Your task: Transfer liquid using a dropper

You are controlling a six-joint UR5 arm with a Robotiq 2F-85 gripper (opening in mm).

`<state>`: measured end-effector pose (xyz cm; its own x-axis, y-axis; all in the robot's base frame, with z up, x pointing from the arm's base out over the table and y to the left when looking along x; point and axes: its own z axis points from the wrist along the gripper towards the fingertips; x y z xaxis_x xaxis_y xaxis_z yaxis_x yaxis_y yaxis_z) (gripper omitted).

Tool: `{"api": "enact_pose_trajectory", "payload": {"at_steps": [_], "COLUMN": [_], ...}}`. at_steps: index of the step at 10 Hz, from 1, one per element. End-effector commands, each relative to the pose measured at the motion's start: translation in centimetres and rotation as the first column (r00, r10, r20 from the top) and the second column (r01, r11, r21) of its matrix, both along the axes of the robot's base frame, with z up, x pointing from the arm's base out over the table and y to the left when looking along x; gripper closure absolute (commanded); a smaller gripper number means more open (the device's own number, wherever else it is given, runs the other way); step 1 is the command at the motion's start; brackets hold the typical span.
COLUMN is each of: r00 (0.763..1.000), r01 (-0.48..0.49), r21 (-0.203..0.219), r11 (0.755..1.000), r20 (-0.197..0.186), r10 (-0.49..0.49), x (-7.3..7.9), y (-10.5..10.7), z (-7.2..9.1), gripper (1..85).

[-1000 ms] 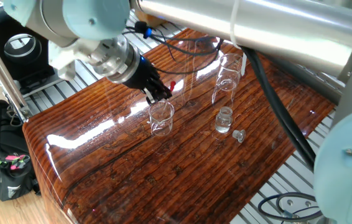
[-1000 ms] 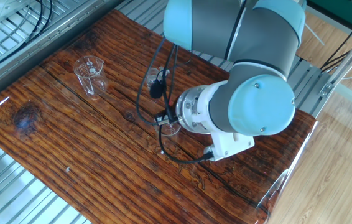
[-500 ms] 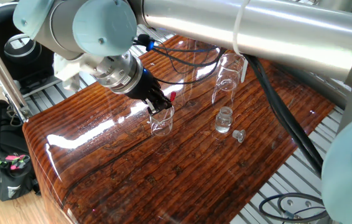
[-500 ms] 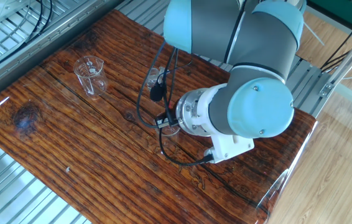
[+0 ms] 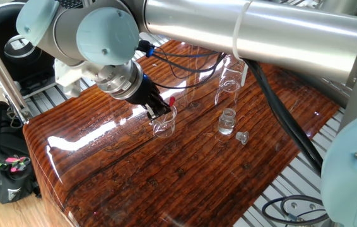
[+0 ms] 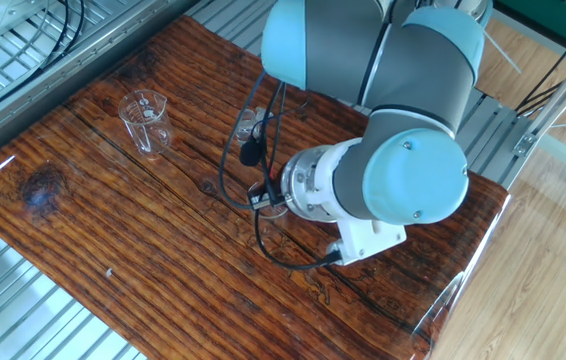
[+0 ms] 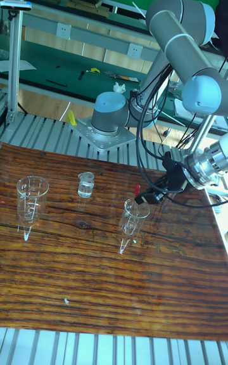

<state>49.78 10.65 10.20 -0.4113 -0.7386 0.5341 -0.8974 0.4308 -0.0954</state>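
We see a glossy dark wood table (image 7: 95,276) on a slatted metal frame, with a green wall and benches behind it in the tall fixed view. On it stand 3 glass pieces: a tall beaker (image 7: 30,197), a small bottle (image 7: 85,185) and a short beaker (image 7: 134,215). The bottle's stopper (image 5: 241,137) lies beside it. The gripper (image 5: 159,109) is clenched on the dropper (image 7: 131,218), whose red bulb (image 7: 136,187) shows at the fingertips while its tube slants down into the short beaker. We can make out clear liquid in the small bottle. Compared with 1 second ago, the wrist has swung lower and closer to the beaker.
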Motion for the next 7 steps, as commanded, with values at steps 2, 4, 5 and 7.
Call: {"api": "enact_pose_trajectory", "payload": {"at_steps": [2,4,5,7], "r00": [1.000,1.000,1.000,1.000], "r01": [-0.003,-0.013,-0.016,-0.020], "r21": [0.018,0.015,0.012,0.020], "r11": [1.000,1.000,1.000,1.000], "r20": [0.004,0.003,0.002,0.005], "r10": [0.003,0.013,0.016,0.019], "x": [0.21,0.33,0.34,0.51], "y": [0.34,0.21,0.13,0.28], "z": [-0.27,-0.22,-0.20,-0.40], "gripper": [83.7,83.7,82.3,75.0]}}
